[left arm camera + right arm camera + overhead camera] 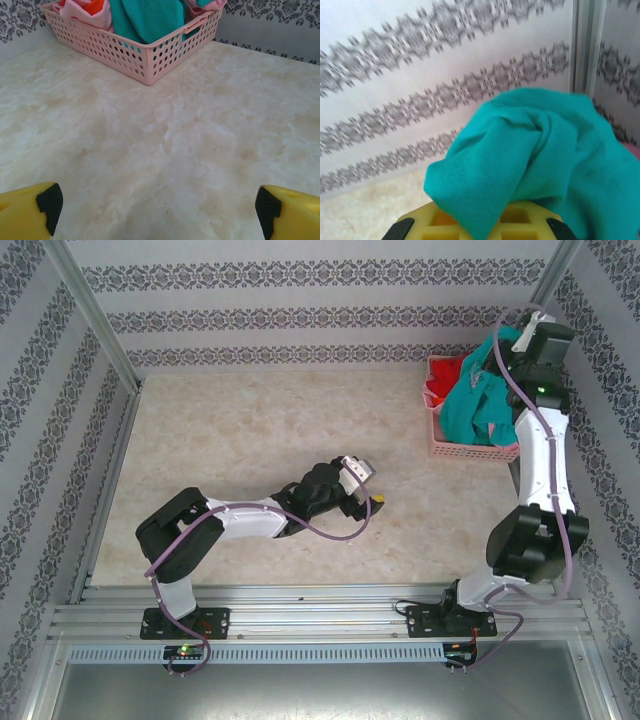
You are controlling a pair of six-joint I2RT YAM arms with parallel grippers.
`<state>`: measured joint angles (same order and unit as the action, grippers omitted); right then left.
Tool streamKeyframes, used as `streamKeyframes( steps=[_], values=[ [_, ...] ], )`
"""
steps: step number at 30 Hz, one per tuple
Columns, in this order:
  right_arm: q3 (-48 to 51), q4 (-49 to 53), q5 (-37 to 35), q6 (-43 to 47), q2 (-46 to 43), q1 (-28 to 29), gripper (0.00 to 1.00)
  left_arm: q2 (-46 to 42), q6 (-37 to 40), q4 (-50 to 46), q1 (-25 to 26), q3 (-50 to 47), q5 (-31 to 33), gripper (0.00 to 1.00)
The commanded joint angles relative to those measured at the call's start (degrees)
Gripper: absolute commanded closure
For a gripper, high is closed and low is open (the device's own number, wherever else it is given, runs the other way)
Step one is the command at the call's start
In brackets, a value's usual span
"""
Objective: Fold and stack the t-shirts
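Bright, even light, only faint shadows on the table [250,440]; the wall [420,90] looks blurred (right wrist view).

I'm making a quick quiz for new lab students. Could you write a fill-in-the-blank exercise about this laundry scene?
1. The t-shirt pinched in the right gripper is ____ in colour.
2. The left gripper hangs over the bare table with its jaws ____.
3. The pink basket stands in the table's far ____ corner.

Missing words: teal; open; right.
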<state>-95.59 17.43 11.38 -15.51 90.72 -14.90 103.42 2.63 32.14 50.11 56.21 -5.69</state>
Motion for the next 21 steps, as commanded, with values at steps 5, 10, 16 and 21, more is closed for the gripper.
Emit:
streamKeyframes(
  steps=[5,10,16,21],
  values=[
    [-4.7,-11.0,-0.2,-4.2,-7.5,-0.3,1.0,-1.7,-2.9,-0.7,-1.4,0.9,-3.0,0.0],
    [-7.1,-10.1,2.1,-3.3,-9.1,2.7,1.0,-2.1,-6.1,1.5,-2.7,0.0,-3.0,0.0],
    [-7.7,-9.4,2.8,-1.5,-9.4,11.8,1.0,-4.5,-8.4,-0.2,-4.6,-1.6,-0.6,0.0],
    [-8.1,-9.2,0.8,-0.3,-6.9,21.9,1.0,-7.5,-9.6,-1.3,-5.6,-4.6,3.9,0.0]
  ],
)
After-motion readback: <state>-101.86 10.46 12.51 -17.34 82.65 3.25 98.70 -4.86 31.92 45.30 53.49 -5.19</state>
